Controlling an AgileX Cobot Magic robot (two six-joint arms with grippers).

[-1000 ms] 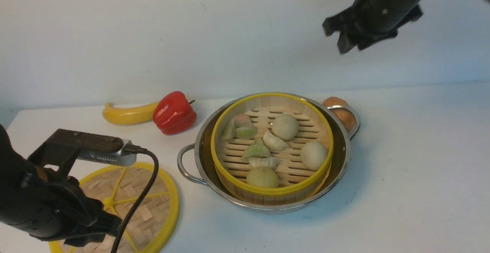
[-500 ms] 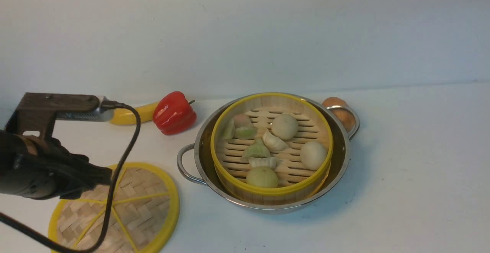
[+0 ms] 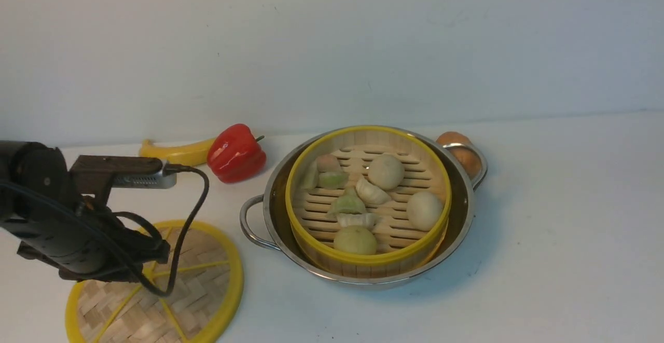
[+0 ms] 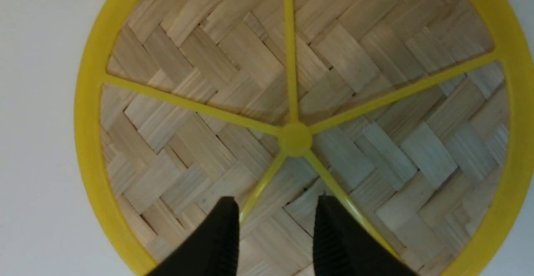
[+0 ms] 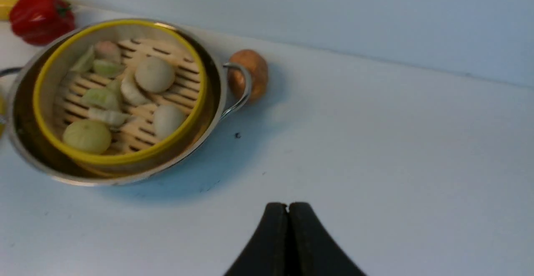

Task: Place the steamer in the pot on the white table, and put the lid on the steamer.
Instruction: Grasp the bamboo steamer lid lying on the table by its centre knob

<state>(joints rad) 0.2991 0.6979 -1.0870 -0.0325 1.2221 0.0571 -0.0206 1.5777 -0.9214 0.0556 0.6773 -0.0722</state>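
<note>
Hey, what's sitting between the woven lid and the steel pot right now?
Nothing: only a bare strip of white table separates the lid from the pot, seen in the front view.

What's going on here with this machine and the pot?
The steamer, filled with dumplings, already sits inside the pot on the white table. The left gripper hangs open right over the lid, which lies flat on the table beside the pot, not lifted yet. The right gripper is shut and empty, away from the pot.
</note>
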